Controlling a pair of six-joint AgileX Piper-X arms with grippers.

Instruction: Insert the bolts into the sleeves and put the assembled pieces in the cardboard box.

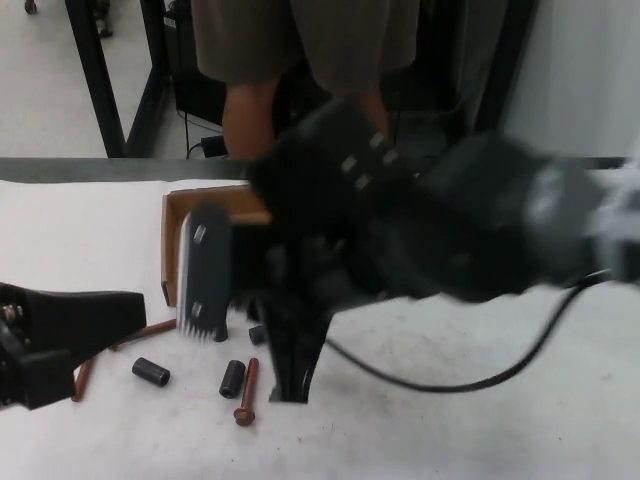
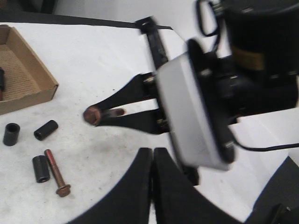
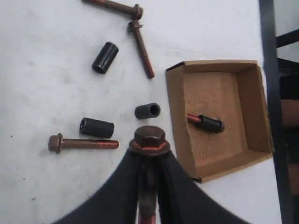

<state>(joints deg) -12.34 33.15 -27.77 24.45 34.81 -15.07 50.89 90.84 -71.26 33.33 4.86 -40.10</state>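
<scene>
Right jaws clamp a bolt (image 3: 148,140) (head jutting past tips).

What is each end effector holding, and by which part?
Right end effector grips a bolt by its shank, head past the fingertips. Left end effector holds nothing.

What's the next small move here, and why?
Probably open the left gripper and lower it to a loose sleeve. The right gripper is shut on a bolt, the left is shut on nothing, and four sleeves lie loose on the bench: the bolt needs a held sleeve.
</scene>
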